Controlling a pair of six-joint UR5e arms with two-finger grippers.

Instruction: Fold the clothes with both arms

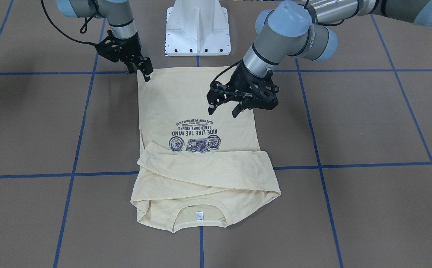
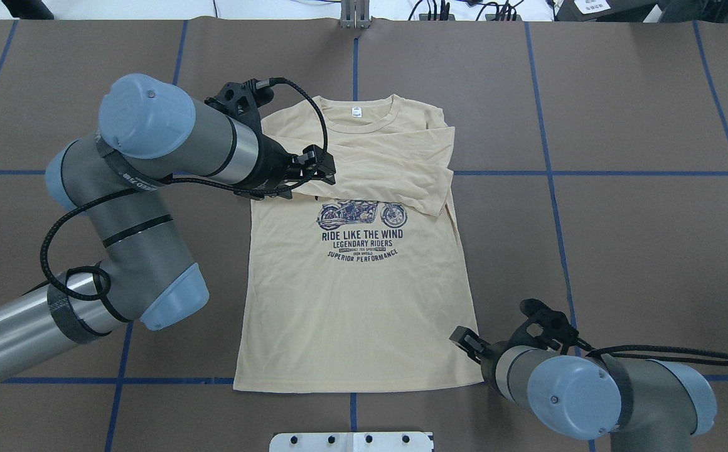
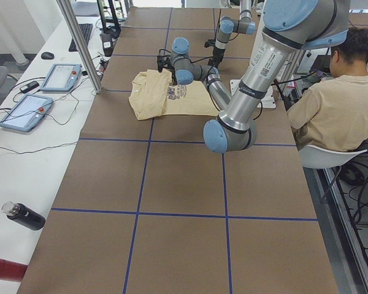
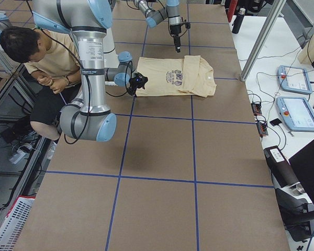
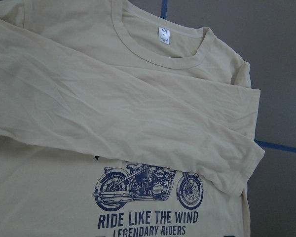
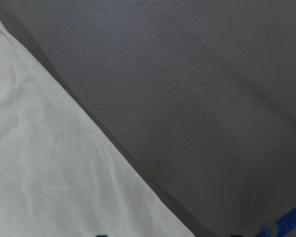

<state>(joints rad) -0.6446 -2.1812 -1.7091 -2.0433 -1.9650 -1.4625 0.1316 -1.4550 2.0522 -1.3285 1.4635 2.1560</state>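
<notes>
The clothes, one cream-yellow long-sleeved T-shirt [image 1: 197,96] [image 2: 351,301], lie print up on the brown table, neck away from the robot. Both sleeves are folded across the chest [image 5: 138,113], covering the top of the motorcycle print. My left gripper [image 1: 223,111] [image 2: 317,172] hovers open well above the shirt's left side at print height, with nothing between its fingers. My right gripper [image 1: 139,70] [image 2: 464,342] is low at the hem's right corner and looks open. The right wrist view shows only the shirt's edge [image 6: 39,173] lying flat on the table.
The white pedestal base [image 1: 197,29] stands just behind the hem. A person [image 3: 337,104] sits beside the robot. Control tablets [image 3: 61,76] and bottles [image 3: 24,215] lie on the side bench beyond the far edge. Blue tape lines [image 1: 201,171] grid the table.
</notes>
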